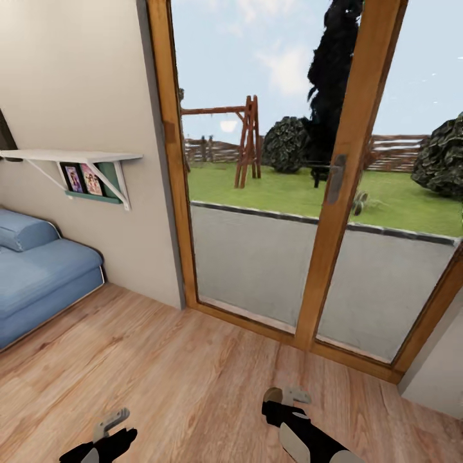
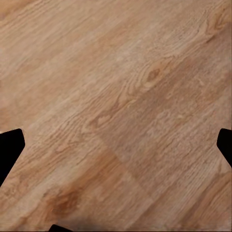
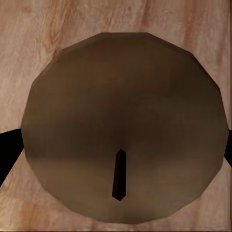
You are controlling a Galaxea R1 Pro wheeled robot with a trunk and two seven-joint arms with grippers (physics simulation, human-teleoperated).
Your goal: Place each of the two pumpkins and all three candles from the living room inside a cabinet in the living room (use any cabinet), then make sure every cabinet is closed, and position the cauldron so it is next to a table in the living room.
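The right claw (image 1: 287, 400), sitting at five o'clock in the head view, is gripping a brownish-grey candle (image 3: 123, 128), whose round top and dark wick are facing the right wrist camera between the two dark fingers. The left claw (image 1: 110, 424), at seven o'clock, is hanging over the wooden floor (image 2: 116, 96) with its fingers spread apart, seemingly carrying nothing. Ahead, a glazed door (image 1: 347, 161) is showing a garden, with a blue sofa (image 1: 38, 270) at nine o'clock.

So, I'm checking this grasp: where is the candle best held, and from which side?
By its round side wall, from the wick end: the candle is a short cylinder, so opposite sides give the fingers matching contact. The right gripper seems to hold it so.
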